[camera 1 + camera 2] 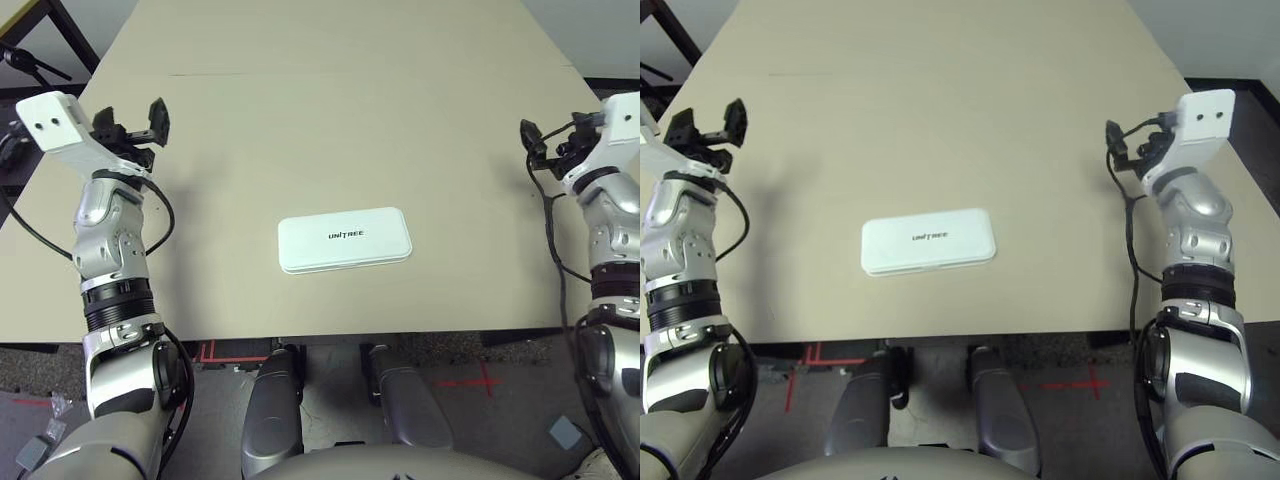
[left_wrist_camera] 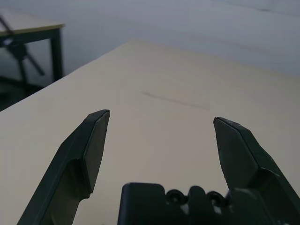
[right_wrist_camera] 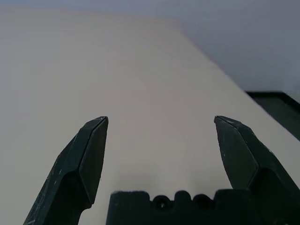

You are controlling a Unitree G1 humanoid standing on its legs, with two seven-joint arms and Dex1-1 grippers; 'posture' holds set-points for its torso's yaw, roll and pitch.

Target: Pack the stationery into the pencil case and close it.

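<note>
The white pencil case [image 1: 344, 240] lies flat near the table's front edge, in the middle, with its lid down and dark lettering on top. The stationery is out of view. My left gripper [image 1: 133, 118] is raised over the table's left side, far from the case; its fingers [image 2: 91, 145] stand open with nothing between them. My right gripper [image 1: 1122, 142] hangs over the table's right edge, also well away from the case, and its fingers [image 3: 89, 154] are open and empty.
The beige table [image 1: 330, 110] stretches far back behind the case, with a thin seam line across it at the back left. A dark stand and another table [image 2: 28, 33] stand beyond the left edge.
</note>
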